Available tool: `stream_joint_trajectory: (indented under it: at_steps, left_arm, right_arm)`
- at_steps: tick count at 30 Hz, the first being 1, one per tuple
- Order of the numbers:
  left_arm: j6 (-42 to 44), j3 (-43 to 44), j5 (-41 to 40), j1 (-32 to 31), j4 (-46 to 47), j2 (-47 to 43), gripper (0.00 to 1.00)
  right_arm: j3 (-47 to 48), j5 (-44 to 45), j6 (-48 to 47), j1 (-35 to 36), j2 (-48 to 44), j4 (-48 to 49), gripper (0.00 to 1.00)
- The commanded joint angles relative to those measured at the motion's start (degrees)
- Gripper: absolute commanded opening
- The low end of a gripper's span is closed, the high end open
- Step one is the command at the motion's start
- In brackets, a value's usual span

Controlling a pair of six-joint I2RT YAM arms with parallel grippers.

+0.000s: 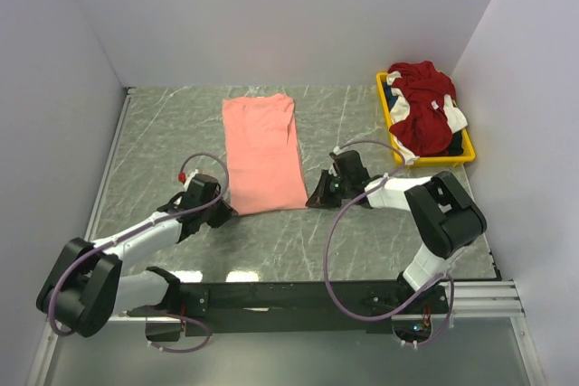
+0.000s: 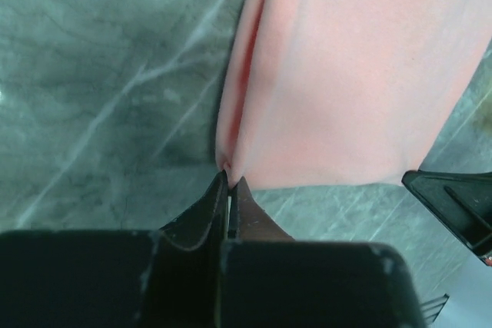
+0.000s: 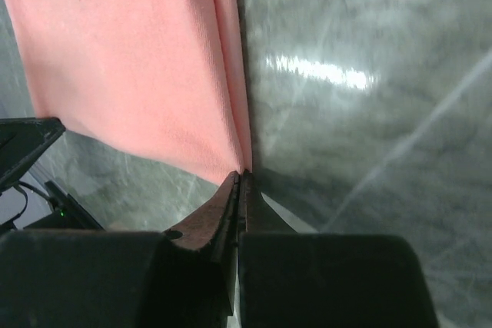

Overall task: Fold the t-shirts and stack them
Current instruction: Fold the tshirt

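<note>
Along the middle of the tabletop (image 1: 362, 241), running from near the far edge toward the near edge, lies the salmon-pink t-shirt (image 1: 262, 151), already doubled into a long narrow strip. The left hand (image 1: 220, 212) has its fingers pressed together on the strip's near-left corner. The right hand (image 1: 318, 198) is closed the same way on the near-right corner. Each wrist view shows only a small nip of cloth between the tips.

The cloth looks light, limp and thin, so it will likely sag and drape between the two pinches. Layers could slide apart if one corner lifts ahead of the other. The near corners seem the right hold for carrying that edge over toward the far edge.

The marbled grey-green surface is smooth and glossy, so the shirt should slide on it readily. White walls (image 1: 271, 15) close in the far, left and right sides. At the far right corner a yellow tray (image 1: 384, 108) holds the dark red and white t-shirt (image 1: 425, 115), bunched over some dark blue-black cloth (image 1: 391, 94), well apart from both hands.
</note>
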Motion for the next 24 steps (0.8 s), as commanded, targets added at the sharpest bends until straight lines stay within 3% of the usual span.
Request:
stream_joint_trajectory:
  at_steps: [1,9,16,24]
  left_arm:
    - [0.7,1.0,-1.6,-1.5,-3.7,-3.9,0.01]
    - [-3.2,-1.2,-4.6,-8.5,-11.3,-14.1,0.01]
    - [-6.4,-2.1,-7.5,-15.5,-18.8,-27.3,0.01]
    - [-4.8,2.1,-10.8,-16.5,-23.5,-31.8,0.01]
  right_arm:
    - [-3.6,-0.3,0.3,0.7,-5.0,0.9,0.00]
    - [-11.1,1.8,2.1,4.3,-15.9,-0.2,0.00]
    - [-16.4,8.1,5.3,9.7,-31.3,-5.8,0.00]
    - [-11.9,13.0,3.9,11.1,-41.2,-16.1,0.00]
